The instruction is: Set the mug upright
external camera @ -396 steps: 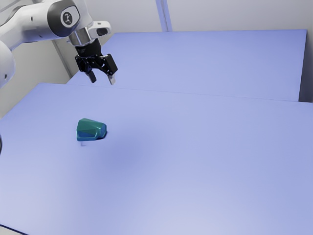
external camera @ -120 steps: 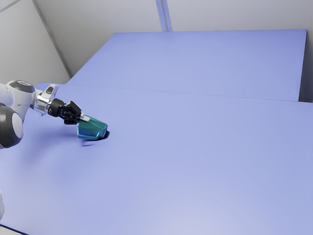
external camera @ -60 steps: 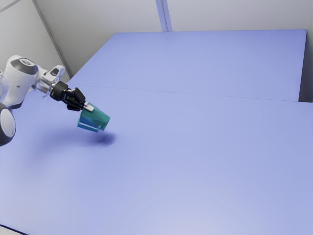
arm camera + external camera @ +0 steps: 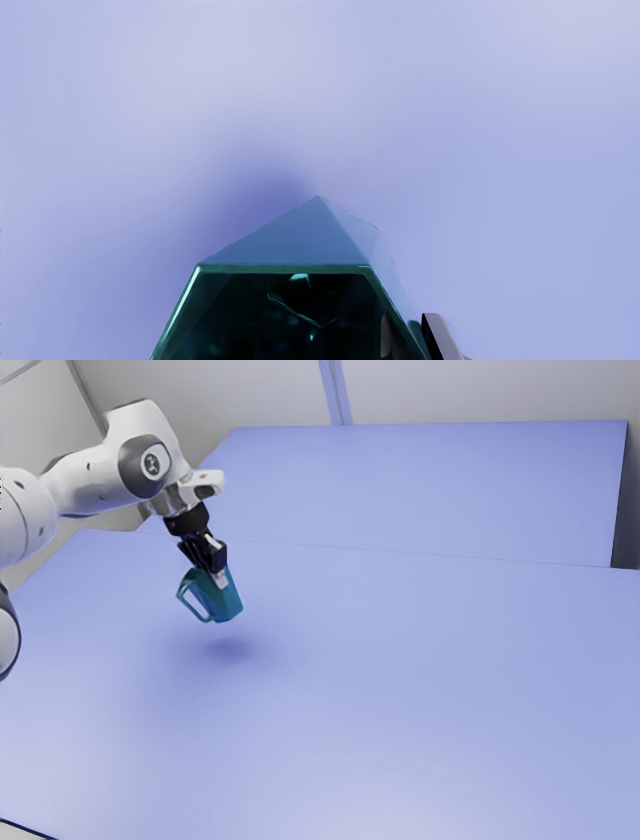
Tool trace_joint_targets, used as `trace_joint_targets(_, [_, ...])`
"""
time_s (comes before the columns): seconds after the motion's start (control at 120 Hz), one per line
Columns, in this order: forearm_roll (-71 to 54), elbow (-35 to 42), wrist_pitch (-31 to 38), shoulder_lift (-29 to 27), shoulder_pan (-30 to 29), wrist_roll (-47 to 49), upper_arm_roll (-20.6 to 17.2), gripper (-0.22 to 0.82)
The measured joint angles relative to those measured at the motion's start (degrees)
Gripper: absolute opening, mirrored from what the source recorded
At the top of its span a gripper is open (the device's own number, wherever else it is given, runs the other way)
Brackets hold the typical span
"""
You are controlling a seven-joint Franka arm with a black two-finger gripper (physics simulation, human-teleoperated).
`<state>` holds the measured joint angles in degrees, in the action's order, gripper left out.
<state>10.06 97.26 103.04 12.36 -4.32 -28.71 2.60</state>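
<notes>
Mug point(image 4: 227, 600) turns nearer upright and shifts toward the exterior view's right

Since the earlier frame, we have swung our gripper point(image 4: 219, 574) to point more steeply down, bringing the mug with it. We have it clamped on the mug near the rim point(image 4: 285, 269), holding it aloft and somewhat tilted, mouth upward, above the table point(image 4: 400, 710). Its handle point(image 4: 183, 594) faces the exterior view's left; its shadow point(image 4: 228, 650) lies below. Behind stretches another blue surface point(image 4: 420, 485). In the wrist view, one finger point(image 4: 442, 336) sits beside the mug's outer wall; we cannot tell what the greyish patch inside is. The dark interior reads poorly, and the picture's edge cuts off the near rim.
</notes>
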Motion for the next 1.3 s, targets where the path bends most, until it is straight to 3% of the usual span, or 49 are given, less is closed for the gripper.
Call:
trace_joint_targets(0.292, [-9.8, 9.3, 11.6, -0.5, 1.0, 6.9, -4.7, -0.18])
trace_joint_targets(0.783, [-11.5, 13.4, 20.4, 2.6, 1.7, 14.1, -5.3, -0.16])
trace_joint_targets(0.833, [-11.3, 13.4, 20.5, 2.6, 1.8, 14.4, -5.3, -0.11])
trace_joint_targets(1.05, [-10.1, 13.3, 20.3, 1.2, 1.9, 15.6, -6.0, 0.32])
trace_joint_targets(1.3, [-6.7, 9.6, 14.2, -4.3, 0.9, 16.3, -5.9, 0.52])
